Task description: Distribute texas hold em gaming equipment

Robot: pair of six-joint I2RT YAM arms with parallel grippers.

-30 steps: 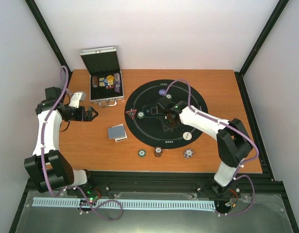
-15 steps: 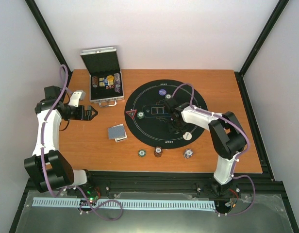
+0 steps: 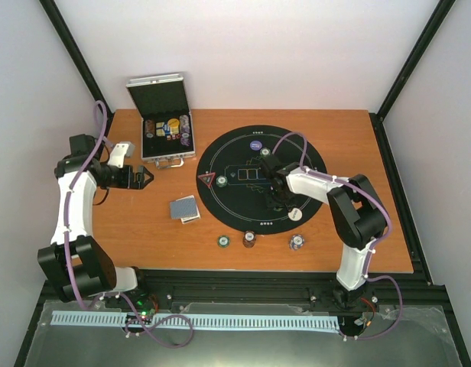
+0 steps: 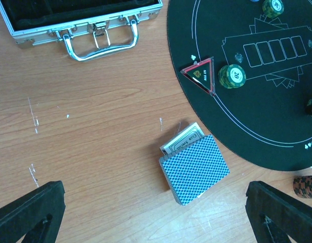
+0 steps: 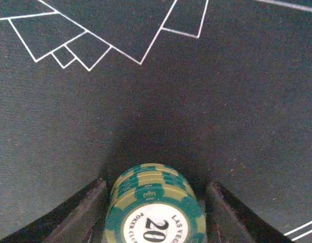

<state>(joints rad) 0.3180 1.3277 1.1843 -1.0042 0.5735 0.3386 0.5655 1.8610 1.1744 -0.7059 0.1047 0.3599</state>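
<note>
"watching the right gripper [image 3: 279, 200]: its jaws hug a green chip stack [image 5: 156, 212] on the black mat [image 3: 220, 206]. squeezing or not, i can't tell."

"how much is left?"

"triangle marker [image 4: 200, 75] and purple button [image 3: 255, 144] are out. the card deck [image 4: 195, 168] lies undealt on the wood, and the left gripper [image 3: 147, 178] hangs spread wide nearby."

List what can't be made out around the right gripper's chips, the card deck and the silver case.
- Right wrist: the green striped chip stack sits between the fingers of the right gripper; the bottom edge cuts it off, so contact is unclear.
- Top external: the right arm hides that stack.
- Left wrist: the top edge cuts the silver hinged case; contents unseen.
- Left wrist: the blue-backed card deck lies face down.
</note>
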